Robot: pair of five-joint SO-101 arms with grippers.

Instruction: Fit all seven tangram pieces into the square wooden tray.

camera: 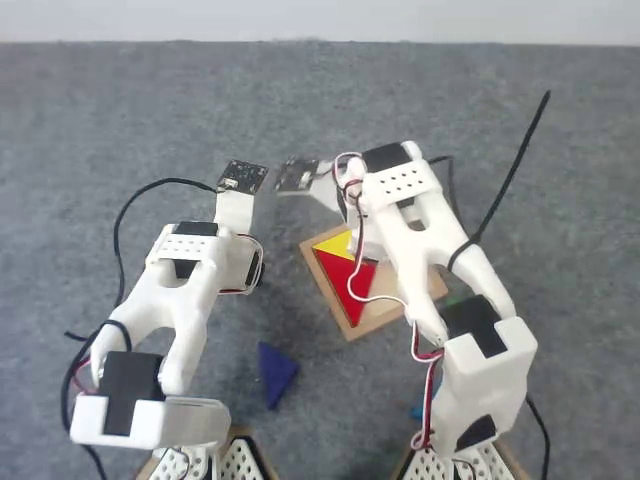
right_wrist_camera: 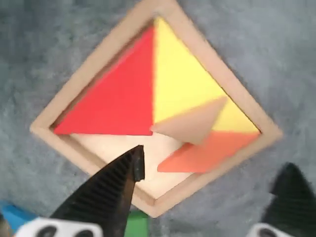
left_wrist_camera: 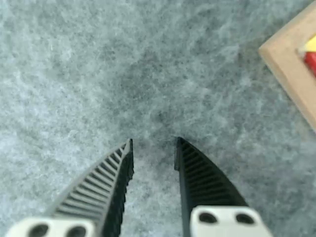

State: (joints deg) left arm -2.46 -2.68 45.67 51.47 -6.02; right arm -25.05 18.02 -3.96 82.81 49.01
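The right gripper [right_wrist_camera: 215, 158] has two black fingers right up close, and they are spread very wide. Nothing is in them. They hang over the square wooden tray [right_wrist_camera: 94, 64].

The left gripper [left_wrist_camera: 154, 140] has its two ridged fingers only a little way apart. It holds nothing too. It points down at the grey carpet [left_wrist_camera: 148, 59], and one corner of the tray is off to the side.

From the high view there are two white arms. The left arm [camera: 185, 290] bends up and forward, and its end is just beside the tray's left corner. The right arm [camera: 420, 230] stretches out over the tray and hides part of it.

The tray has four pieces in it:
- one red triangle [right_wrist_camera: 113, 103]
- one yellow triangle [right_wrist_camera: 182, 84], touching the red one along a side
- one orange piece [right_wrist_camera: 207, 150]
- one light brown triangle [right_wrist_camera: 190, 123], where the yellow and orange meet; it is hard to tell if it lies flat

Some of the tray floor is bare wood.

Three pieces lie on the carpet outside:
- one dark blue piece [camera: 275, 372], between the two arm bases and well apart from the tray
- one light blue piece [right_wrist_camera: 15, 215], near the tray
- one green piece [right_wrist_camera: 136, 224], just beside the tray's right corner
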